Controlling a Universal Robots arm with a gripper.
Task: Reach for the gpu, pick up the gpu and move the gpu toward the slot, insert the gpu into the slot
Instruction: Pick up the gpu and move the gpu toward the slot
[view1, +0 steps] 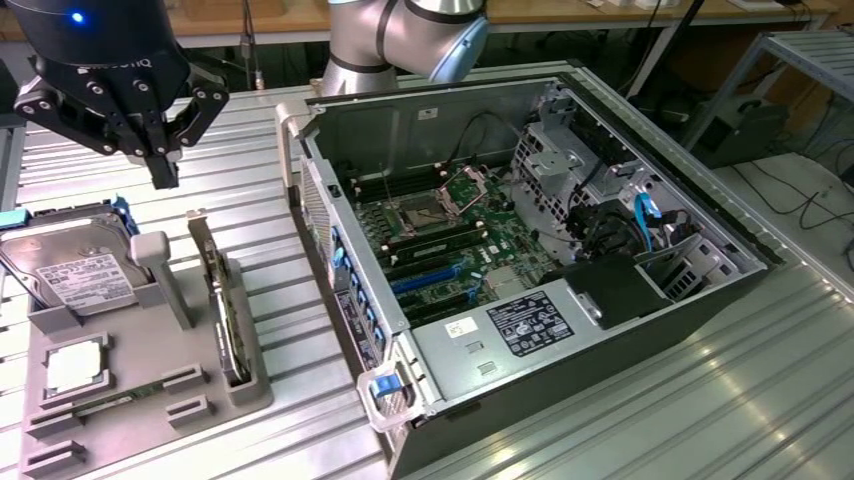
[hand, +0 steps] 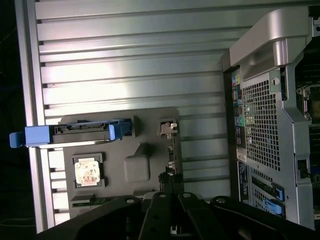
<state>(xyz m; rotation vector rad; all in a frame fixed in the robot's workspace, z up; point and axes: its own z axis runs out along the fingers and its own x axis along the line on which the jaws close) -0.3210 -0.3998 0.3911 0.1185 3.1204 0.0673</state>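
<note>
The gpu (view1: 222, 300) is a thin dark card with a silver end bracket, standing on edge in a grey holder (view1: 147, 395) at the exterior view's left. In the wrist view the gpu (hand: 171, 150) shows edge-on in that holder (hand: 145, 150). My gripper (view1: 163, 178) hangs high above the card, shut with nothing in it, and is not touching the card. In the wrist view, my gripper (hand: 169, 184) has its tips pressed together over the card's near end. The blue slot (view1: 430, 272) lies on the green motherboard inside the open computer case (view1: 614, 330).
The holder also carries a silver hard drive (view1: 74, 270) in a blue caddy (hand: 70, 135) and a small square processor chip (view1: 74, 365). The case's perforated rear wall (hand: 265, 110) rises between the holder and the motherboard. The ribbed metal table (view1: 747, 400) surrounds everything.
</note>
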